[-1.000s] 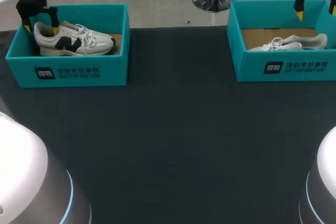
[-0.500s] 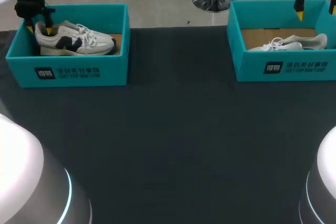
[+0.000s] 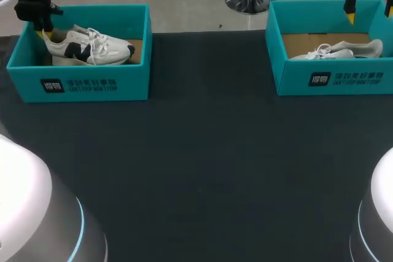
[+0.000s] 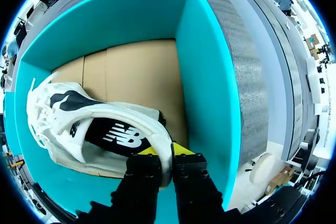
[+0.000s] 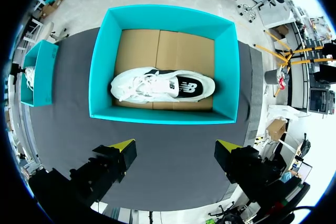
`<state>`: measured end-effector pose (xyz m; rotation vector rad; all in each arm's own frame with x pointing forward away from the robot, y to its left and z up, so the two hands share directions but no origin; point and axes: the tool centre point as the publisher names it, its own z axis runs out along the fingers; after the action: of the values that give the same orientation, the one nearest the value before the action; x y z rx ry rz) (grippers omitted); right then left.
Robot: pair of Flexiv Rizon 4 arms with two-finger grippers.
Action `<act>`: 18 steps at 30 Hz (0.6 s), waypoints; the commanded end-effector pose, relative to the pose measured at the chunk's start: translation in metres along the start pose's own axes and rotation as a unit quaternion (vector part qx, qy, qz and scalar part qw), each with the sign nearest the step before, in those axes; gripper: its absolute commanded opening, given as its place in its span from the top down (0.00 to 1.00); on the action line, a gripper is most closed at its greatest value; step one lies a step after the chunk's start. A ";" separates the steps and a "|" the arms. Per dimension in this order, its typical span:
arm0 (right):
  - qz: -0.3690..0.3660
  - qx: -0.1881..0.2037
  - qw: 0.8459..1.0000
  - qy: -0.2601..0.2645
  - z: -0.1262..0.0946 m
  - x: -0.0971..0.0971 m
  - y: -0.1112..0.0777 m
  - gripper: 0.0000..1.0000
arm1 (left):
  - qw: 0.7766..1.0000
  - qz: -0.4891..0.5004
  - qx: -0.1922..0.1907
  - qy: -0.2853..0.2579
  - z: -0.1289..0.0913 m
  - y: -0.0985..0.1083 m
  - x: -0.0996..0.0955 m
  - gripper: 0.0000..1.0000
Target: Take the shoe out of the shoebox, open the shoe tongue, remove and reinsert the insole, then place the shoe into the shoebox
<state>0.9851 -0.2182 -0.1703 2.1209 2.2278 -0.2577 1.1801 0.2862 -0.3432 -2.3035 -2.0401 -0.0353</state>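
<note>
Seen pinching the heel collar of a white lace-up running shoe with black side panels [image 4: 89, 124] in the left gripper [image 4: 167, 153], yellow-tipped fingers drawn almost together, one inside the collar and one outside, pressing the padded rim from both sides. Holds that shoe inside the open teal cardboard shoebox [image 3: 86, 81] at the far left of the black cloth-covered table [image 3: 209, 170], heel end raised at the box's left end, toe pointing right and sitting lower, close to the brown cardboard floor; impossible to tell whether the toe touches it. Reaches down into the box from the head view's upper left corner, with the dark wrist just above the box's back-left rim. Hangs the right gripper [image 5: 176, 145] high over the near side of a second teal cardboard shoebox [image 5: 157, 115] at the table's far right, fingers spread wide and gripping nothing, well apart from the second white-and-black shoe [image 5: 163, 86]. Shows this second shoe lying on its side on the cardboard floor of its box, toe toward the table's middle and heel toward the right wall, black inside showing. Leaves a broad stretch of dark cloth between the two boxes, each turned with a printed black label on its front wall toward the robot.
</note>
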 end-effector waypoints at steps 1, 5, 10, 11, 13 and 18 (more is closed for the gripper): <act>0.000 0.000 1.000 0.000 0.000 0.000 0.000 0.00 | 1.000 0.003 -0.020 0.004 -0.024 -0.021 -0.002 1.00; 0.000 0.000 1.000 0.000 0.000 0.000 0.000 0.00 | 0.999 0.005 -0.034 -0.004 -0.057 -0.033 -0.002 1.00; 0.000 0.000 1.000 0.000 0.000 0.000 0.000 0.00 | 0.999 0.000 -0.049 -0.009 -0.115 -0.046 -0.002 1.00; 0.000 0.000 1.000 0.000 0.000 0.000 0.000 0.00 | 0.998 -0.002 -0.053 -0.018 -0.126 -0.048 -0.001 1.00; 0.000 0.000 1.000 0.000 0.000 0.000 0.000 0.00 | 0.998 -0.007 -0.062 -0.010 -0.150 -0.053 0.000 1.00; 0.000 0.000 1.000 0.000 0.000 0.000 0.000 0.00 | 0.996 -0.010 -0.085 -0.001 -0.203 -0.063 0.005 1.00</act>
<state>0.9851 -0.2181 -0.1703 2.1208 2.2278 -0.2577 1.1635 0.2859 -0.2053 -2.3624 -2.1185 -0.1153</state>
